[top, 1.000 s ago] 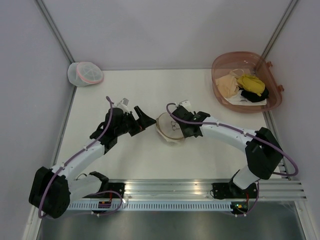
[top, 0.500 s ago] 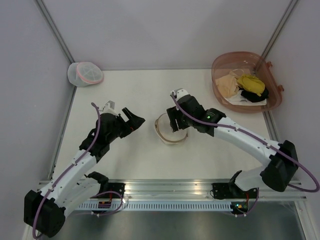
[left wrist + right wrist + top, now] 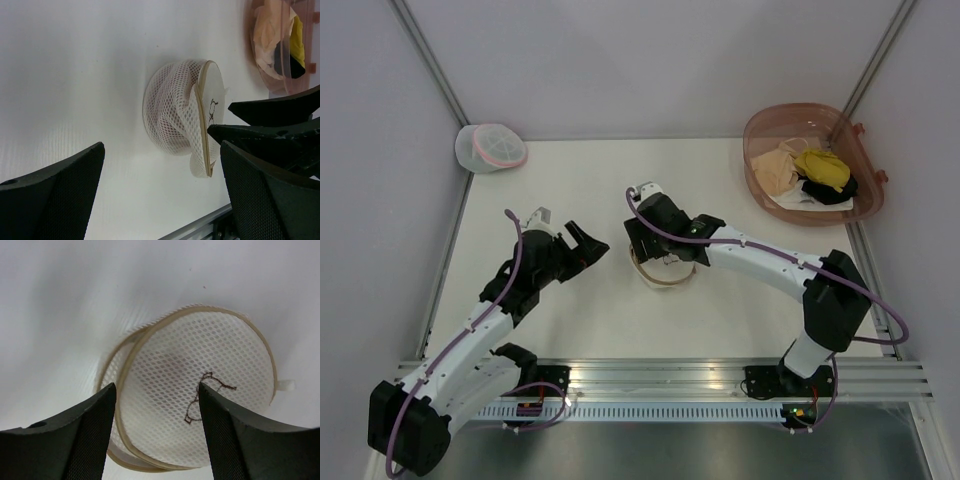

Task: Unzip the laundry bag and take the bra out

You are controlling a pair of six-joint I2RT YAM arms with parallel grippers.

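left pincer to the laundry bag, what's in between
Only bare table between the left pincer and the laundry bag, clearest in the left wrist view.

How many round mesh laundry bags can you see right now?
2. The cream-beige laundry bag sits at the middle of the table; a whiter bag with a pink band lies at its far-left corner. The basket of clothes could hide another.

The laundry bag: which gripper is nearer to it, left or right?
Right. The right gripper hangs open just above the laundry bag; the left gripper stands open to the bag's left, clear of it.
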